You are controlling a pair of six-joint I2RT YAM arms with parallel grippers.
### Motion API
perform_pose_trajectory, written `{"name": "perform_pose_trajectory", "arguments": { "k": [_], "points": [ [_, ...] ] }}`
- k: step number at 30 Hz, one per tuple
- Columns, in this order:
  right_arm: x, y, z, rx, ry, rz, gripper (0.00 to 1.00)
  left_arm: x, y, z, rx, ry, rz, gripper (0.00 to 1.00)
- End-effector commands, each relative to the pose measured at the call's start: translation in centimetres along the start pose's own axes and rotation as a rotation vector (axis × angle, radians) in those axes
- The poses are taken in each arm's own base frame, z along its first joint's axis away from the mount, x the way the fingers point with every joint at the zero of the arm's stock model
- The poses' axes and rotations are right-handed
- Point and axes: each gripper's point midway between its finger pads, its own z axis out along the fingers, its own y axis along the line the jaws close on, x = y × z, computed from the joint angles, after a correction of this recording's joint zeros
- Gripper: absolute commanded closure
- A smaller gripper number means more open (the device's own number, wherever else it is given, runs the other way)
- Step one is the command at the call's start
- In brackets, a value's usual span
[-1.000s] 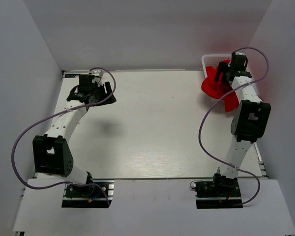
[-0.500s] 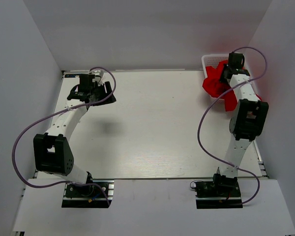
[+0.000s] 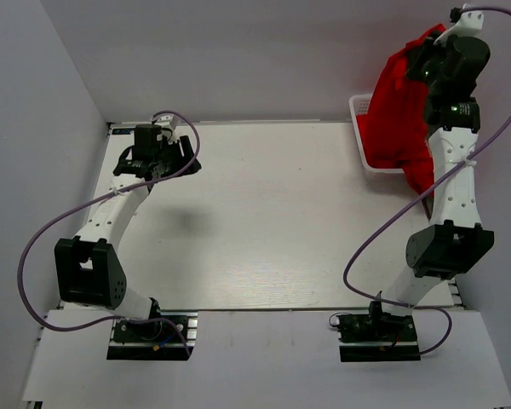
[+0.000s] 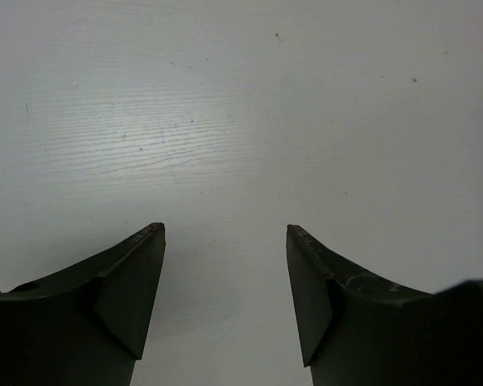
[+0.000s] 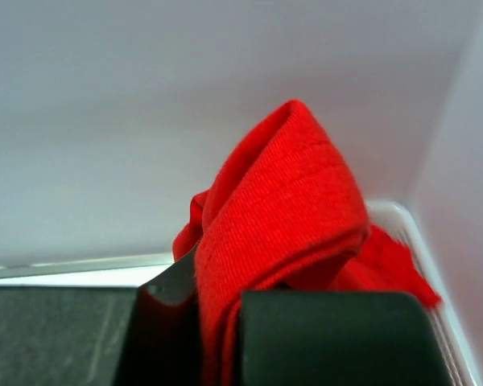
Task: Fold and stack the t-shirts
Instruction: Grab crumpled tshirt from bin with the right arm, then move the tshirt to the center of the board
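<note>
Right gripper [image 3: 424, 66] is up high above the white mesh basket [image 3: 356, 109], jaws clamped tight on a bunched fold of a red t-shirt [image 3: 396, 119]; in the right wrist view we see the cloth [image 5: 282, 209] pinched between the two dark fingers [image 5: 169, 322] and bulging up over them, with a strip of the basket's rim [image 5: 402, 221] showing just right of it; the gripper [image 5: 217, 301] has no visible gap beyond the cloth itself; from above, the t-shirt hangs down from the grip as one long crumpled drape, its lower part covering most of the basket and one tail spilling past the basket's near rim beside the right arm; we cannot tell whether the bottom of it touches the basket floor, or whether more shirts lie under it, since the drape hides the inside; left gripper [image 3: 187, 162] sits well apart from the basket, at the opposite far corner of the table [image 3: 264, 213], well above the surface; in the left wrist view its jaws [image 4: 225, 229] stand wide apart with nothing between them, only bare pale tabletop [image 4: 225, 96] showing in the gap.
</note>
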Motion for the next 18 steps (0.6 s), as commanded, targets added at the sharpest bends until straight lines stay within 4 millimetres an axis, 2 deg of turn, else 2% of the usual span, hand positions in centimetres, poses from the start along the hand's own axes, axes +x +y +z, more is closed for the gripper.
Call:
{"name": "perform_pose_trajectory", "arguments": {
  "k": [1, 2, 3, 4, 6, 7, 11, 15, 16, 18],
  "points": [
    [-9.0, 5.5, -2.1, -0.248, -0.224, -0.017, 1.0, -2.2, -1.7, -2.2, 0.057, -0.098, 0.024, 0.28],
    [-9.4, 6.9, -2.7, -0.321, -0.229, -0.026, 1.0, -2.4, -1.8, -2.5, 0.06, -0.107, 0.026, 0.28],
    [-10.2, 7.4, -3.0, -0.343, -0.245, -0.012, 1.0, -2.4, -1.8, -2.5, 0.06, -0.107, 0.016, 0.28],
    [-12.5, 8.3, -4.2, -0.379, -0.307, -0.006, 1.0, -2.6, -2.0, -2.8, 0.063, -0.117, 0.019, 0.28],
    [-13.0, 10.0, -5.2, -0.474, -0.314, 0.023, 1.0, -2.4, -2.0, -3.1, 0.063, -0.116, 0.009, 0.28],
    [-15.4, 10.8, -6.7, -0.511, -0.403, 0.002, 1.0, -2.3, -2.0, -3.4, 0.065, -0.121, 0.01, 0.28],
    [-17.8, 13.5, -9.6, -0.669, -0.473, 0.027, 1.0, -2.2, -1.6, -4.0, 0.052, -0.134, -0.012, 0.28],
    [-18.1, 16.1, -11.4, -0.817, -0.449, 0.09, 1.0, -2.3, -1.6, -5.2, 0.039, -0.152, -0.021, 0.27],
    [-17.4, 16.8, -11.8, -0.87, -0.418, 0.08, 1.0, -1.7, -1.4, -5.0, 0.034, -0.133, -0.025, 0.27],
    [-15.9, 18.2, -11.9, -0.937, -0.357, 0.115, 1.0, -1.9, -1.5, -5.7, 0.029, -0.149, -0.023, 0.27]
  ]
}}
